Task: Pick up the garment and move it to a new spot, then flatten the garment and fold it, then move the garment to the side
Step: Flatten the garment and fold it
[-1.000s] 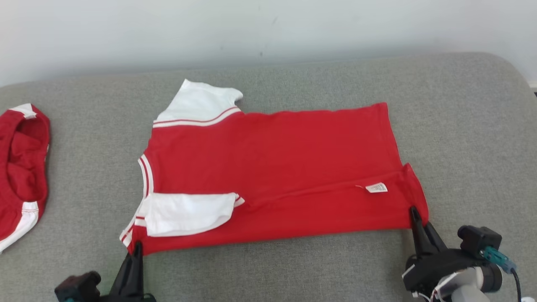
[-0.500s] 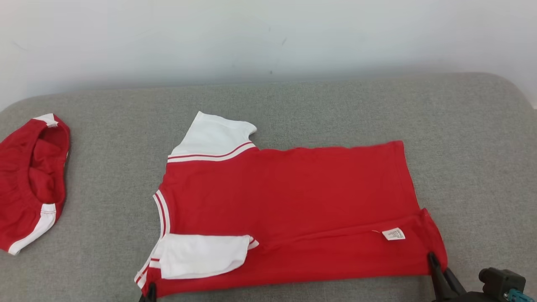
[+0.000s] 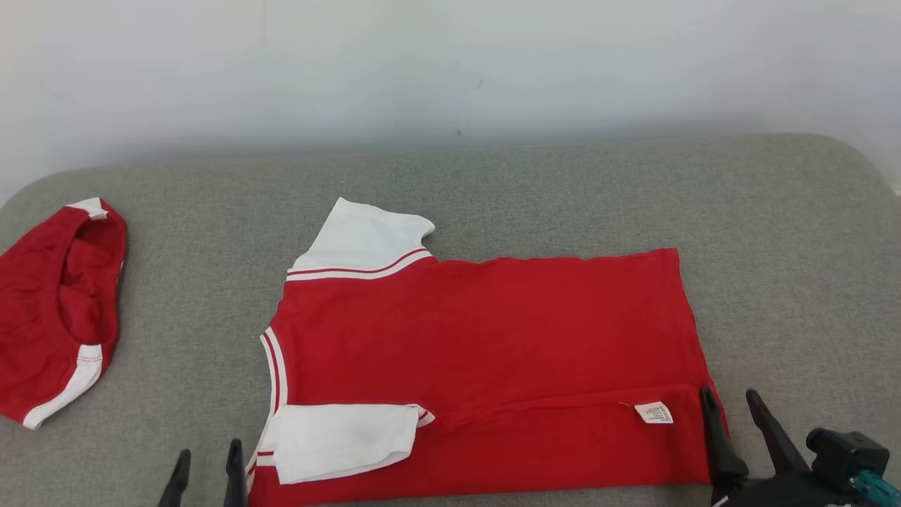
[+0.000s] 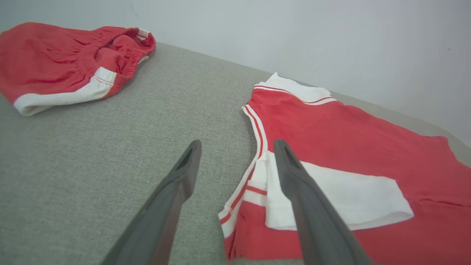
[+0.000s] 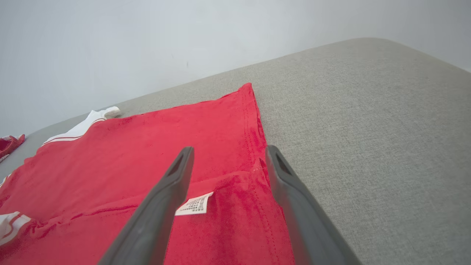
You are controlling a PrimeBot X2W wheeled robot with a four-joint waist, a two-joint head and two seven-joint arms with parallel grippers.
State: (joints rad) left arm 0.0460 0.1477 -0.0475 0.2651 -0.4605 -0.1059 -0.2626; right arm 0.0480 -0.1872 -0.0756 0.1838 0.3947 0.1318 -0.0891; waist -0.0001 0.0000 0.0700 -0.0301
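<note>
Both arms sit low at the near edge, fingers pointing away from the robot. The garment (image 3: 493, 338) lies flat on the grey cushion (image 3: 563, 190), its long axis running left to right, with the collar toward the robot's left, the hem toward its right and the near edge folded over. The left gripper (image 3: 209, 465) is at the collar-side near corner and the right gripper (image 3: 729, 408) at the hem-side near corner. Both are spread wide, straddling the cloth's edge and clamping nothing. A second red-and-white piece (image 3: 49, 310) lies well apart — far left.
</note>
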